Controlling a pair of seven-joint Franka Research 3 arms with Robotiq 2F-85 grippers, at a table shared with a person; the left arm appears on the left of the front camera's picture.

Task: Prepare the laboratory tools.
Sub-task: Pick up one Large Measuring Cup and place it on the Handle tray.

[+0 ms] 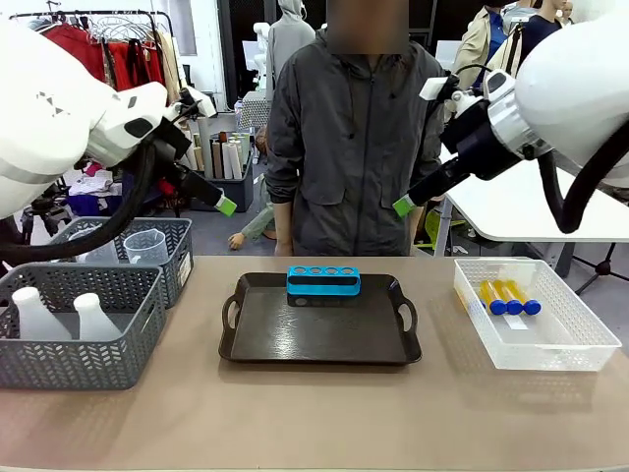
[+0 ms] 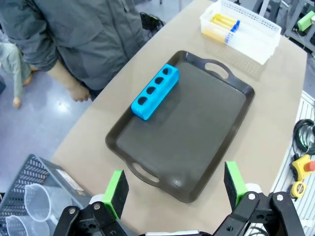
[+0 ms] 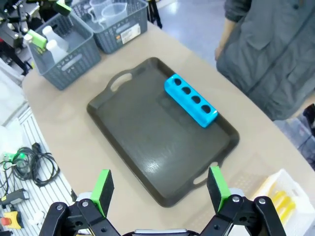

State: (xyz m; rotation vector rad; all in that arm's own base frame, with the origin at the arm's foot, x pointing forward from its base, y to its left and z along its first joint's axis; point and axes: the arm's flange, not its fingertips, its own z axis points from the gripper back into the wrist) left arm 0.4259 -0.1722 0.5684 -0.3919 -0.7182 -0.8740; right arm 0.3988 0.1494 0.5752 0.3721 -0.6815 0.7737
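Left side of the surface (image 1: pixel 295 418): the near grey basket (image 1: pixel 79 359) holds two conical flasks (image 1: pixel 93 317), upright. The far grey basket (image 1: pixel 182 267) just behind it holds two measuring cups (image 1: pixel 145 246). My left end effector (image 2: pixel 175 186) hangs high over that side, released, pads wide apart with nothing between them. Centre: the tray (image 1: pixel 324 334) has the tube rack (image 1: pixel 323 281) on its far edge, long axis running left-right, holes up and all four empty. A person (image 1: pixel 344 147) stands just beyond it. Right: the white crate (image 1: pixel 565 339) holds three tubes (image 1: pixel 508 297) lying flat side by side, long axis roughly near-far, blue caps at the near end. My right end effector (image 3: pixel 159 188) is also up high and released, holding nothing. My read: the tubes lie right of the rack and well apart from it, so the right arm is nearer them. The flasks and cups lie left of the tray, so they're the left arm's reach. Either pick means coming down from above, and the tubes need the pads set across their near-far axis.
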